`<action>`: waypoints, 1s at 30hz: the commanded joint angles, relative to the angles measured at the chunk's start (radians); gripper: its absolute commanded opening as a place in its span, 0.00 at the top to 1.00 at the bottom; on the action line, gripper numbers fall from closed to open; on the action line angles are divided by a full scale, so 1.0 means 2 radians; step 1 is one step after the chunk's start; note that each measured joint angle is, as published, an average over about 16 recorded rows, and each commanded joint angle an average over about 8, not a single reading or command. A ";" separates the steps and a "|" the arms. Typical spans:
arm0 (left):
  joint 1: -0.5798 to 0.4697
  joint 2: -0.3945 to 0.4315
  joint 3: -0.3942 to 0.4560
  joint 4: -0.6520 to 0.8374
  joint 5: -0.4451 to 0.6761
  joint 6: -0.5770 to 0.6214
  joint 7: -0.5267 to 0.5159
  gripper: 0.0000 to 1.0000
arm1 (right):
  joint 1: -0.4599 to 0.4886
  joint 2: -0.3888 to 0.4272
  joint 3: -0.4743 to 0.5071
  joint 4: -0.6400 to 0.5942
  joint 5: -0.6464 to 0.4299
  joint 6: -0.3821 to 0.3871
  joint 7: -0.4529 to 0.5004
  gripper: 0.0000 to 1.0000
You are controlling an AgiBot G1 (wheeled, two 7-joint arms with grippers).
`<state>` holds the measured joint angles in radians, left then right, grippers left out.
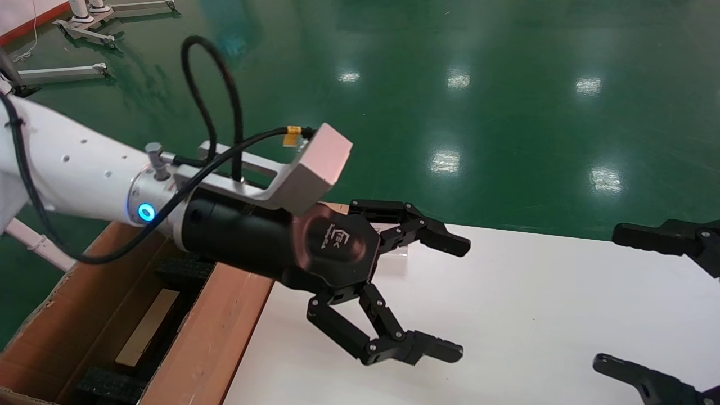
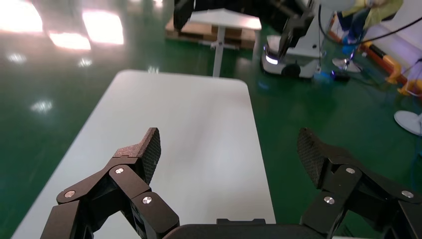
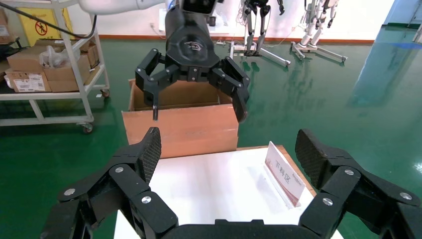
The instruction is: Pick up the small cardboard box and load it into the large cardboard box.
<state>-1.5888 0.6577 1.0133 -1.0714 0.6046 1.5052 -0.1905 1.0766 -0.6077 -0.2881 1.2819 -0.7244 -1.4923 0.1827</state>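
The large cardboard box (image 1: pixel 219 332) stands open at the left end of the white table (image 1: pixel 506 315), with black foam pieces (image 1: pixel 107 385) inside. Between the foam shows a pale tan surface (image 1: pixel 145 329); I cannot tell what it is. The small cardboard box is out of view. My left gripper (image 1: pixel 458 301) hangs open and empty above the table, just right of the large cardboard box (image 3: pixel 179 129), and the left wrist view shows its fingers (image 2: pixel 149 147) over bare tabletop. My right gripper (image 1: pixel 608 298) is open and empty at the table's right end.
A small white sign (image 3: pixel 284 174) stands on the table near its far edge. Green floor surrounds the table. A shelf trolley (image 3: pixel 45 74) with cartons stands beyond the large box. Another robot base (image 2: pixel 293 45) and a second table are farther off.
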 commanded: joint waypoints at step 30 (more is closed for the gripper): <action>0.262 -0.024 -0.376 -0.107 0.064 -0.005 0.002 0.00 | -0.001 -0.002 0.004 0.001 -0.003 -0.002 0.002 0.00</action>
<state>-1.0639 0.6106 0.2621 -1.2862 0.7328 1.4960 -0.1869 1.0746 -0.6109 -0.2799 1.2839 -0.7302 -1.4953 0.1874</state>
